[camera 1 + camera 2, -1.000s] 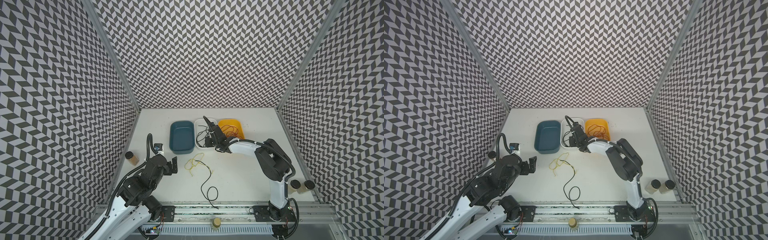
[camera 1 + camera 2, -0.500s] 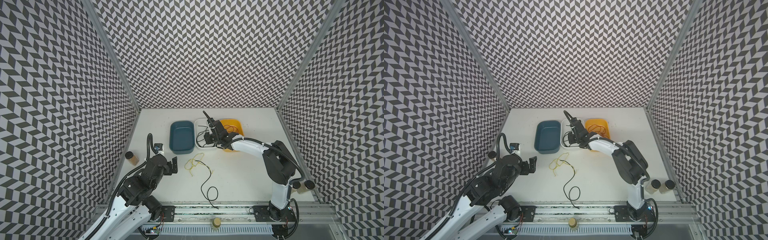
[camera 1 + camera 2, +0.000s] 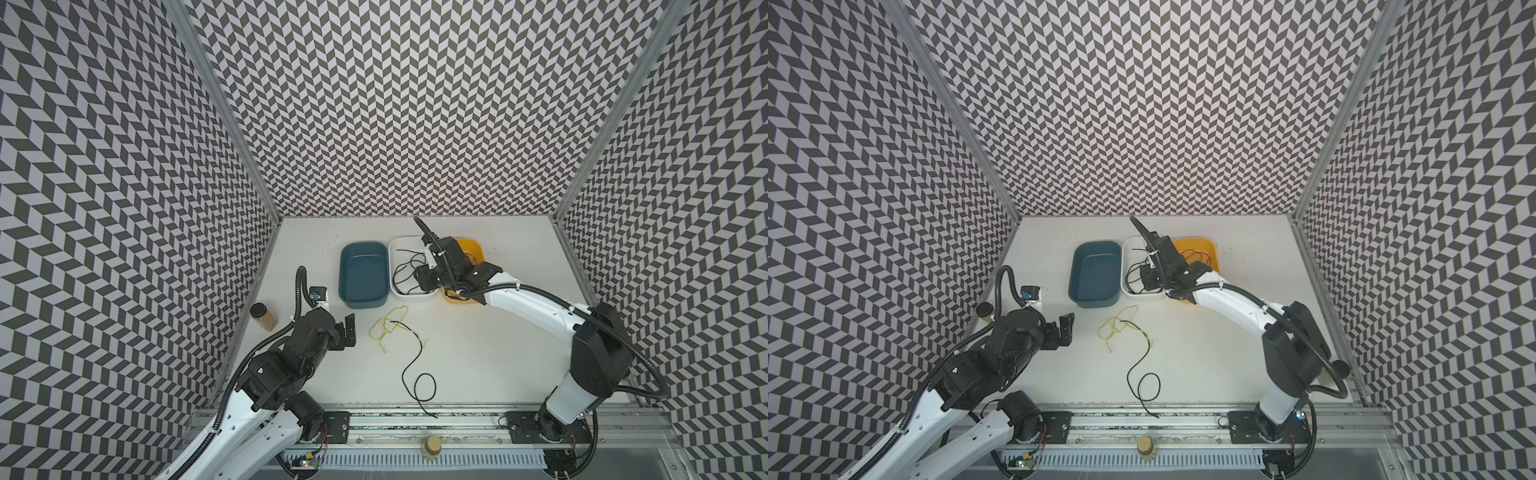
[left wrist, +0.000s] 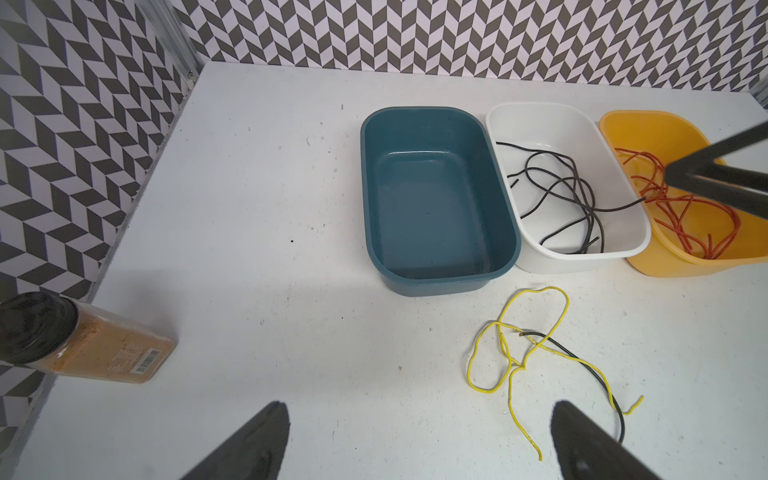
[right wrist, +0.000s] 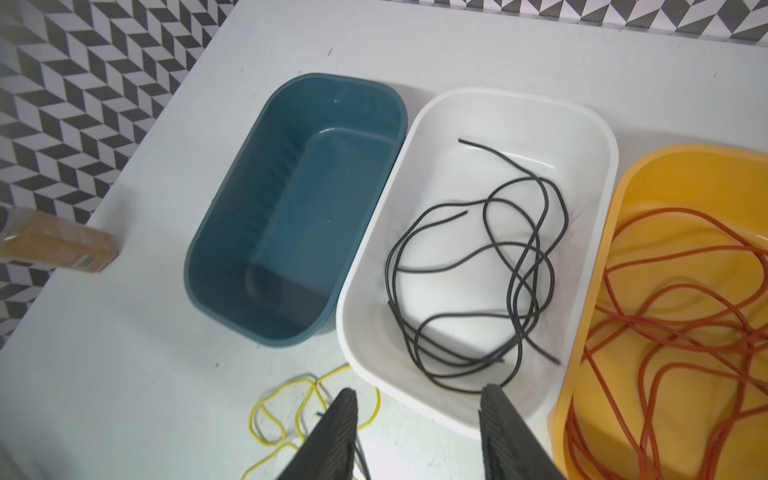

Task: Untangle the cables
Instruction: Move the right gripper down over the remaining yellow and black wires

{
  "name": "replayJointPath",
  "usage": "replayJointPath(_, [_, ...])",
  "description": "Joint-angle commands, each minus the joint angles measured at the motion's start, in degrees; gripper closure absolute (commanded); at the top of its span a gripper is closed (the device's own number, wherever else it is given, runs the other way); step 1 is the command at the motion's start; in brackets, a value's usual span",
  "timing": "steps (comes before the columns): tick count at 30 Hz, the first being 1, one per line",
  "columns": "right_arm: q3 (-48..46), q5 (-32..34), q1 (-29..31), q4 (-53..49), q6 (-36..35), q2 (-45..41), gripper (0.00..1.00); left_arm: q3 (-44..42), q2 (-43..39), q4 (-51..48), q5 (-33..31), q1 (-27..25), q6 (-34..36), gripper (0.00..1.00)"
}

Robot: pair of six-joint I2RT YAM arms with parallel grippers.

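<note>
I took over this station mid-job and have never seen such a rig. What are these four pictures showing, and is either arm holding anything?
Two robot arms stand on a rail edging the table. Two pictures look down from overhead; the other two come from a camera on each wrist, looking past that arm's fingers. At the back sit a blue tray, empty; a white tray with a coiled black cable; a yellow-orange tray with an orange-red cable. On the table a yellow cable lies looped across a second black cable, and a spice jar sits by the left wall. The left gripper hangs open near that tangle; the right gripper is open over the white tray's near edge. Neither holds anything.
</note>
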Motion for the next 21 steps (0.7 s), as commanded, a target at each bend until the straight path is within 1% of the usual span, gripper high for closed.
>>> replayJointPath(1, [-5.4, -3.1, 2.6, -3.0, -1.0, -6.1, 0.51, -0.5, 0.0, 0.8, 0.1, 0.4, 0.0, 0.00])
replayJointPath(5, [-14.0, -3.6, 6.6, -2.8, 0.4, -12.1, 0.51, -0.5, -0.1, 0.9, 0.5, 0.4, 0.0, 0.00])
replayJointPath(9, [-20.7, -3.3, 10.3, -0.8, 2.5, -14.4, 0.51, -0.5, -0.5, 0.9, 0.6, 0.4, 0.1, 0.00])
replayJointPath(12, [-23.7, -3.0, 11.9, 0.4, 4.0, -13.6, 0.51, -0.5, -0.8, 0.8, 0.6, 0.4, 0.0, 0.00])
replayJointPath(15, [-26.2, -4.4, 12.8, 3.4, 5.5, -11.9, 0.51, -0.5, -1.1, 0.8, 0.5, 0.4, 0.0, 0.00])
replayJointPath(21, [-27.8, -3.8, 12.9, 8.3, 6.8, -8.2, 0.54, -0.6, -1.7, 0.6, 0.3, 0.4, 0.1, 0.00])
